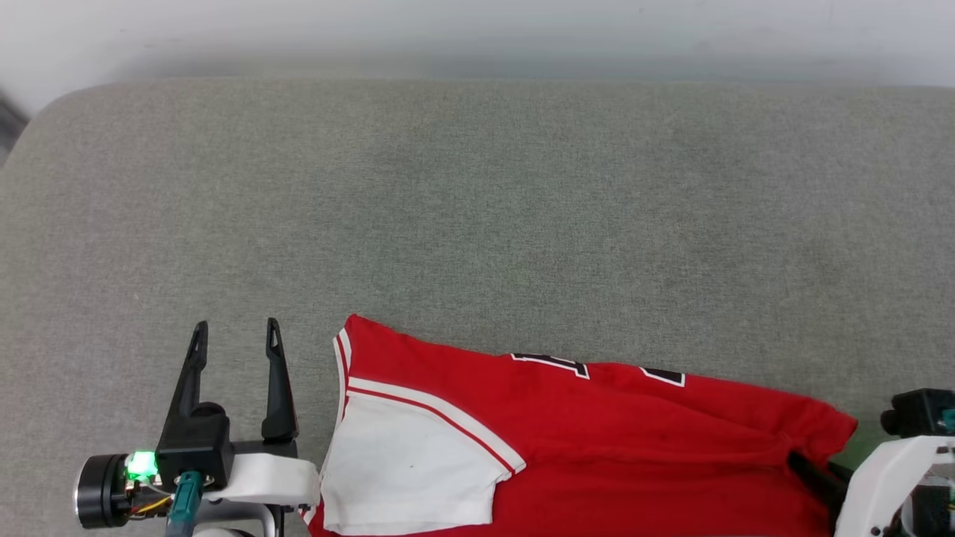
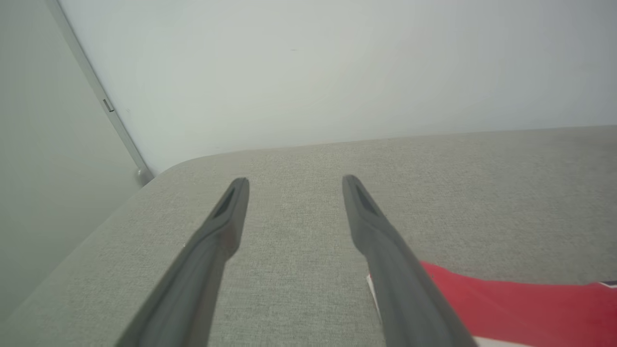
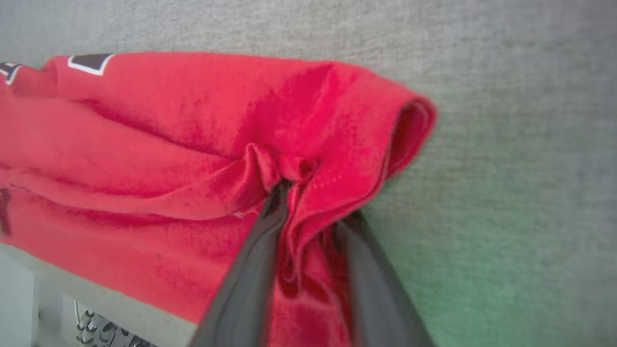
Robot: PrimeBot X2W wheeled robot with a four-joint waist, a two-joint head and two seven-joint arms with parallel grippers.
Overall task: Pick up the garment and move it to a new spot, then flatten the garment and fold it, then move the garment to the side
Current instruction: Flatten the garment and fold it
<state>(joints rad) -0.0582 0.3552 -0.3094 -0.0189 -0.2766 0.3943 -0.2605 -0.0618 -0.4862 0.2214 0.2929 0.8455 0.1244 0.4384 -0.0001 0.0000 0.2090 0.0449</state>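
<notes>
Head view has the garment (image 1: 597, 440) lying along the near edge of the grey cloth-covered bench (image 1: 477, 186). A white sleeve (image 1: 403, 470) with red-and-white trim lies at its left end, and the red body runs off to the right. Only slivers of black, white-edged lettering (image 1: 552, 363) show along its far fold. It is rumpled and doubled over, not spread flat, and its near part runs out of the bottom of the view.

The left gripper (image 1: 236, 325) rests over bare bench just beside the sleeve end, its fingers (image 2: 226, 226) spread wide with nothing between them. In the right wrist view the right gripper (image 3: 313, 207) has its fingers pinching a gathered bunch of red cloth close to the rolled right-hand end of the shirt. Folds pull toward that grip.

The shirt looks light, soft and quite limp. Lifted by one end it would likely sag, trail across the bench and cling a little to the grey weave instead of sliding clean. A pinch on bunched layers may let one layer slip. The surer holds seem to be the seamed edges, the hem at the right and the shoulder or striped trim at the left, where the idle fingers could reach it.
</notes>
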